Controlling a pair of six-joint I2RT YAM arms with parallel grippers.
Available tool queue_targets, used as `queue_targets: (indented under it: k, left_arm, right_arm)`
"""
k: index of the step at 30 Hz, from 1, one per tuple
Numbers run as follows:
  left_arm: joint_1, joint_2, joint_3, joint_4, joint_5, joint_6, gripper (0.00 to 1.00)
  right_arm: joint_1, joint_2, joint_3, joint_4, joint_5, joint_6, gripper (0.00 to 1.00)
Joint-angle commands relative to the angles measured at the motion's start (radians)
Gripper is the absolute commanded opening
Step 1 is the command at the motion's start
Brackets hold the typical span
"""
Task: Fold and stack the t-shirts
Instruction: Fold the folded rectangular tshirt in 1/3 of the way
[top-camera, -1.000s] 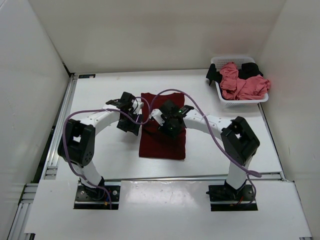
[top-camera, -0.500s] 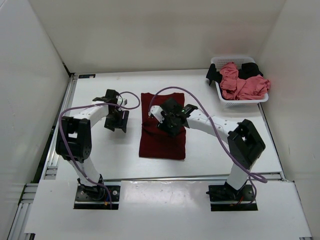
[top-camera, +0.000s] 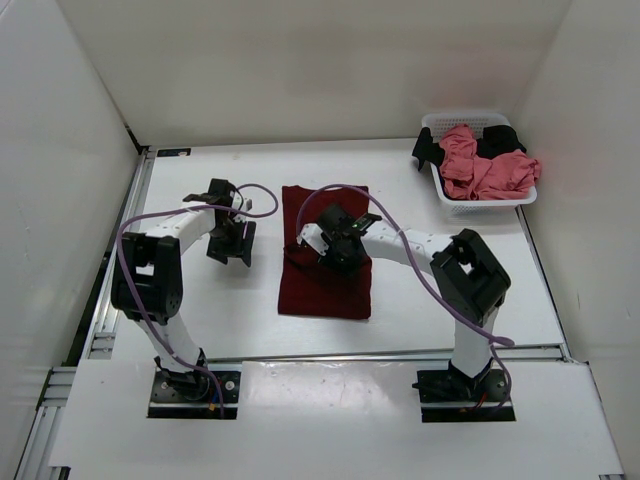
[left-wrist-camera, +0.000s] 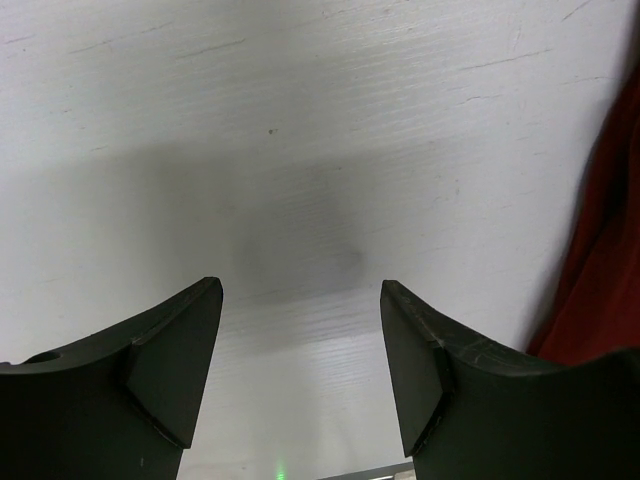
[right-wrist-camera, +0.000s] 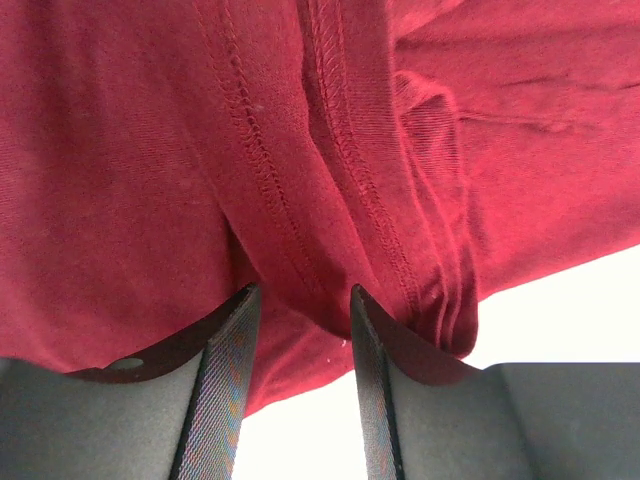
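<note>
My two arms reach out from the near edge of the white table (top-camera: 220, 310). My left gripper (left-wrist-camera: 300, 290) hangs over bare tabletop, its two dark fingers spread wide with nothing between them. In its wrist view, the edge of the maroon t-shirt (top-camera: 325, 290) shows at the far right, beside my fingers but not touching them.

To its right, my right gripper (right-wrist-camera: 300, 300) is down on that maroon t-shirt, a little right of its middle. My fingers stand partly closed, with a stitched hem and a raised fold of the red cloth running through the narrow gap. I cannot tell whether they have actually pinched it.

The maroon t-shirt lies folded into a tall rectangle at the table's centre, between my arms.

Farther back, in the far right corner, is a white basket (top-camera: 480, 207). A salmon pink t-shirt (top-camera: 485, 170) is heaped in it, with a black t-shirt (top-camera: 500, 140) bunched behind and draped over the left rim.
</note>
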Motion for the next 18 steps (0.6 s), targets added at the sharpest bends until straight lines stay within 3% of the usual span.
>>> queue_targets:
  k: [1, 7, 12, 18]
  left_arm:
    - [0.008, 0.001, 0.031, -0.005, 0.025, 0.004, 0.76]
    - [0.008, 0.001, 0.031, -0.005, 0.025, 0.004, 0.76]
    - [0.008, 0.001, 0.031, -0.005, 0.035, 0.004, 0.76]
    - [0.008, 0.001, 0.022, -0.015, 0.036, 0.004, 0.76]
  right_arm:
    - [0.003, 0.023, 0.038, -0.001, 0.037, -0.022, 0.44]
    - [0.003, 0.033, 0.018, -0.001, 0.026, -0.022, 0.35]
    - [0.003, 0.023, 0.019, 0.018, 0.080, -0.004, 0.21]
    - [-0.006, 0.023, 0.059, 0.018, 0.089, 0.018, 0.16]
